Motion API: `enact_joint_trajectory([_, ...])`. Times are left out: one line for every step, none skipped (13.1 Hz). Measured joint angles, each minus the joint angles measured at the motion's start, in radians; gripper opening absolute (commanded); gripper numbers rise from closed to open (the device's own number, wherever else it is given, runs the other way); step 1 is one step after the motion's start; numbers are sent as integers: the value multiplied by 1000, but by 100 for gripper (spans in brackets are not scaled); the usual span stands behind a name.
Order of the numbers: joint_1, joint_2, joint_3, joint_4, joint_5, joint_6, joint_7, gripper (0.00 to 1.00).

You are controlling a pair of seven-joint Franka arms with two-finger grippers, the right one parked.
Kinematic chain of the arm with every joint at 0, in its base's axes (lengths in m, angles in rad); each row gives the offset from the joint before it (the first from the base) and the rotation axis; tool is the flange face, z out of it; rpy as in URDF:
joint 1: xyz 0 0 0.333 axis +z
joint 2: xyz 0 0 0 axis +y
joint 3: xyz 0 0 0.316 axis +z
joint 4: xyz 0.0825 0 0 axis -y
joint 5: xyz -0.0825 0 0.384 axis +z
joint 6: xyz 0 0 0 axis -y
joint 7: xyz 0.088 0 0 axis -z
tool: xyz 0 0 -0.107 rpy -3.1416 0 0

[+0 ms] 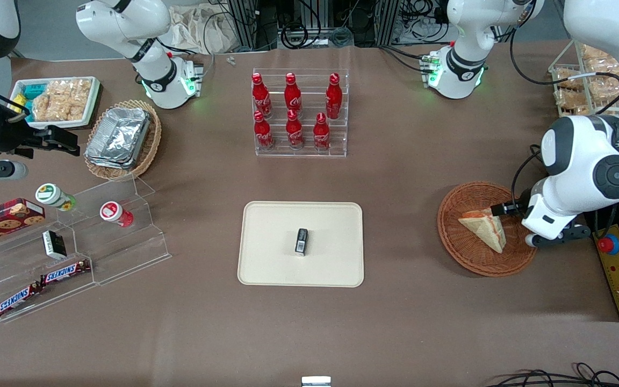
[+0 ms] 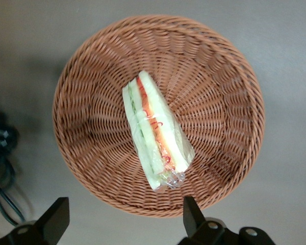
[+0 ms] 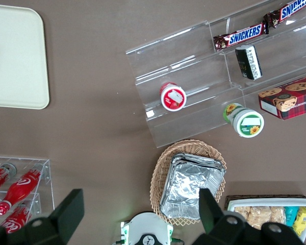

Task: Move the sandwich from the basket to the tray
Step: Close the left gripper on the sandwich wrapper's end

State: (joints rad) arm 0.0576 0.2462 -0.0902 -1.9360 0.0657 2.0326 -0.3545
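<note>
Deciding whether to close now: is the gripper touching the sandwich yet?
Apart. In the left wrist view the gripper is open, and both fingertips sit clear of the sandwich, which lies untouched in the basket.

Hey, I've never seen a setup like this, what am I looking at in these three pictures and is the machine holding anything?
These are two white robot arms at a brown table. One picture looks down at the whole table from the front; the other two come from cameras on each arm's wrist. The working arm's tool, a two-fingered pincer, hangs open above a round woven basket and holds nothing. In the basket lies a wrapped sandwich, which is meant to go onto the cream tray mid-table. A small dark object already sits on that tray. Also there: red bottles in a clear rack, and snacks on clear steps toward the parked arm's end.
</note>
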Motion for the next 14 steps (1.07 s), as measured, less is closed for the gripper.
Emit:
enact_joint_trajectory([0, 0, 0, -18, -9, 40, -89, 100])
enact_joint_trajectory([0, 1, -1, -46, -11, 96, -161, 100])
enact_joint_trajectory([0, 1, -1, -79, -14, 154, -216, 100])
enact_joint_trajectory([0, 1, -1, -112, -17, 201, -258, 100])
enact_joint_trajectory([0, 1, 0, -140, -22, 238, -297, 100])
enact_joint_trajectory([0, 3, 0, -163, -25, 271, -338, 99])
enact_joint_trajectory([0, 8, 1, -178, -26, 302, -379, 99])
enact_joint_trajectory([1, 14, 1, -187, -26, 325, -413, 99])
enact_joint_trajectory([1, 20, 2, -189, -27, 338, -439, 98])
enact_joint_trajectory([1, 25, 2, -189, -27, 348, -462, 97])
enact_joint_trajectory([2, 28, 3, -190, -27, 357, -481, 93])
enact_joint_trajectory([2, 31, 3, -190, -28, 366, -497, 86])
enact_joint_trajectory([2, 34, 3, -190, -28, 373, -512, 78])
enact_joint_trajectory([1, 36, 3, -193, -28, 379, -526, 63])
